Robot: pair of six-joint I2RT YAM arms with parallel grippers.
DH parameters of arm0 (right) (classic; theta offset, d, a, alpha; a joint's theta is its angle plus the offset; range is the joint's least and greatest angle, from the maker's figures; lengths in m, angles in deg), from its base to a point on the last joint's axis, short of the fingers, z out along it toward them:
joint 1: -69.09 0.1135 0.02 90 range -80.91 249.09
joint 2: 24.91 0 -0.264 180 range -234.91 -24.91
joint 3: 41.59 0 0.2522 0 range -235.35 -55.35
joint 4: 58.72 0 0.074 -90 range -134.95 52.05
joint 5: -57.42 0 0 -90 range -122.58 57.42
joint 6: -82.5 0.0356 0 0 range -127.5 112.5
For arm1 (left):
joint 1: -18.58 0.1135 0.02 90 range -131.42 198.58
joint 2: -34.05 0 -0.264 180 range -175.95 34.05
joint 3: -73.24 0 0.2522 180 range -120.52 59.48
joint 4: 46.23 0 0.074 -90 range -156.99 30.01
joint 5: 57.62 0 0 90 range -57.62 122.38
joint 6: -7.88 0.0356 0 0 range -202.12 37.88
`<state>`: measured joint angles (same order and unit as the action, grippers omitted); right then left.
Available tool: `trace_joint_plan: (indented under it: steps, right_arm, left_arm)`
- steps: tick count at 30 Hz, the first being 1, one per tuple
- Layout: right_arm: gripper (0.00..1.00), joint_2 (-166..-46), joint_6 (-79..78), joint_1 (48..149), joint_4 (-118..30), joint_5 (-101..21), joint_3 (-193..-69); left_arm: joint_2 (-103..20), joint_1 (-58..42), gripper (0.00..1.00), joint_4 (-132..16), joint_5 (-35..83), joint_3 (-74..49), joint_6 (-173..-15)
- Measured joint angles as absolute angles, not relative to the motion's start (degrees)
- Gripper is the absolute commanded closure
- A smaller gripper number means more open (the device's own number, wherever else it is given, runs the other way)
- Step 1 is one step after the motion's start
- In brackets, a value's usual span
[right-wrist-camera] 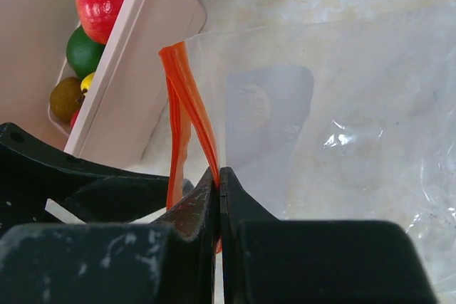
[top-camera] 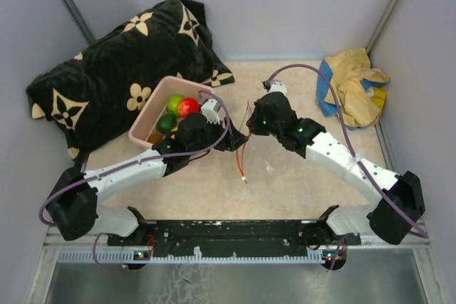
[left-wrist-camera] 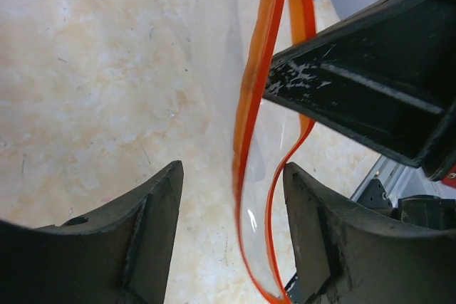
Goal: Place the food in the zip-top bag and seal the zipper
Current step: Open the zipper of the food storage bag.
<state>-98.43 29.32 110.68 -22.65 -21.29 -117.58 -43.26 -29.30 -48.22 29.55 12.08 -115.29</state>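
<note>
Right jaws tight on zipper (right-wrist-camera: pixel 179 69)

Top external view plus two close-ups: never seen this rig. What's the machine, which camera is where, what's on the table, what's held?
Two robot arms are bolted at the near edge of the table. The wide picture looks down from above and behind them. Each close-up comes from a camera on one wrist.

The right end effector is shut on the orange zipper of the clear zip-top bag. The left end effector is open, with its fingers on either side of that same strip.

The toy food sits in a pink tub. A black cushion and a yellow and blue cloth lie at the back.
</note>
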Motion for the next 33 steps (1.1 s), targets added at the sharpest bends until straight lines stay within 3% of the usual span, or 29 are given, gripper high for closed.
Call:
trace_joint_plan:
  steps: [7, 21, 28, 31, 33]
  right_arm:
    - [1.0, -97.9, 29.3, 110.7, -22.6, -21.3, -117.6]
    - [1.0, -97.8, 29.3, 110.7, -22.5, -21.4, -116.7]
    - [1.0, -97.8, 29.4, 110.7, -22.6, -21.7, -116.7]
    - [1.0, -97.8, 29.4, 110.7, -22.5, -21.9, -116.7]
    - [0.98, -97.8, 29.4, 110.7, -22.5, -22.1, -116.7]
  left_arm:
    - [-40.2, -29.3, 0.26, -49.7, 30.7, 14.4, -115.0]
    - [-35.0, -29.3, 0.24, -49.3, 31.8, 17.0, -114.4]
    - [-39.4, -29.3, 0.34, -50.2, 31.9, 17.0, -114.2]
    - [-41.1, -29.3, 0.43, -51.0, 31.9, 16.3, -113.9]
    - [-41.9, -29.3, 0.6, -51.0, 31.9, 15.8, -113.7]
